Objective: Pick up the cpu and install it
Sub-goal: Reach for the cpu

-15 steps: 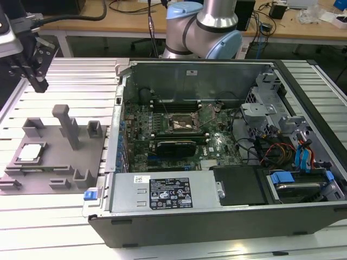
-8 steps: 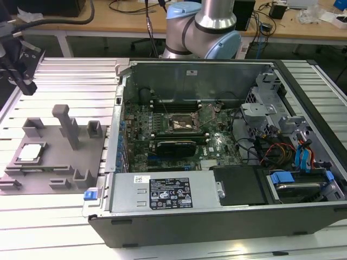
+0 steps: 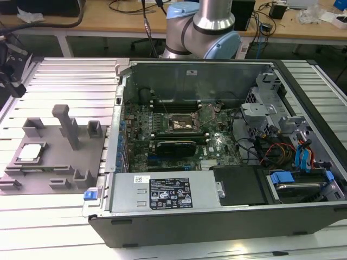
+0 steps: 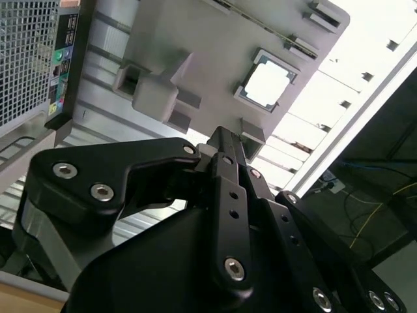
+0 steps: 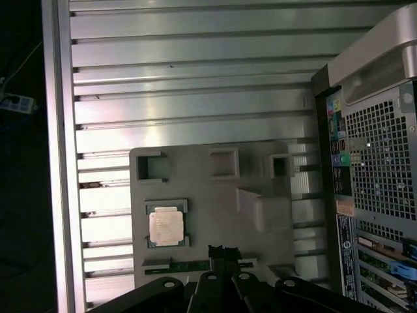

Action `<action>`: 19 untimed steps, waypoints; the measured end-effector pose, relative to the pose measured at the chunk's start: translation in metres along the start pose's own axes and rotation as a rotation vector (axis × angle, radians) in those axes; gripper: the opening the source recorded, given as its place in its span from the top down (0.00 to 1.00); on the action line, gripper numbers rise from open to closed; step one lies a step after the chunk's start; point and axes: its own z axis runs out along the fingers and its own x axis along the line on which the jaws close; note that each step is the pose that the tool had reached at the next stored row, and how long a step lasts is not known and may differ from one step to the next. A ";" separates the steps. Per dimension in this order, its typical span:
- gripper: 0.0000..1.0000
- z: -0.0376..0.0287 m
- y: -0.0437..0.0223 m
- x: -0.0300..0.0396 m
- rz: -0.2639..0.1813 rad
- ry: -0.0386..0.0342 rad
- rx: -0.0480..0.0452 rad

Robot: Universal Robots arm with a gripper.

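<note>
Black gripper (image 5: 223,250) links sit nearest in both wrist views. The fingers (image 4: 225,147) are pressed together at the tips with nothing between them. The tips hang over the near edge of a grey plastic tray (image 5: 215,195) and are apart from the cpu (image 5: 165,227).

The cpu lies flat in a square recess of the tray with its silvery top facing up. It is well apart from the tray's upright block (image 5: 257,212). The tray rests on a ribbed metal table (image 5: 195,98).

In the exterior view, the tray (image 3: 54,157) lies at the exterior view's left of an open computer case (image 3: 217,227), and the cpu (image 3: 30,152) is in the tray's left part. Inside the case, a power supply (image 3: 162,192) lies along the near wall. Beyond it is the motherboard (image 3: 217,146), with a dark metal-framed socket (image 3: 181,123). Behind the case stands the robot arm (image 3: 203,27).
</note>
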 end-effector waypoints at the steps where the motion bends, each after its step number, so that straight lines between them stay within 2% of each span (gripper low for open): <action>1: 0.89 0.0015 -0.0002 0.0018 0.000 -0.0003 -0.0001; 13: 0.89 0.0285 -0.0021 0.0116 0.000 -0.0002 0.0000; 19: 0.89 0.0380 -0.0030 0.0173 0.000 -0.0002 -0.0001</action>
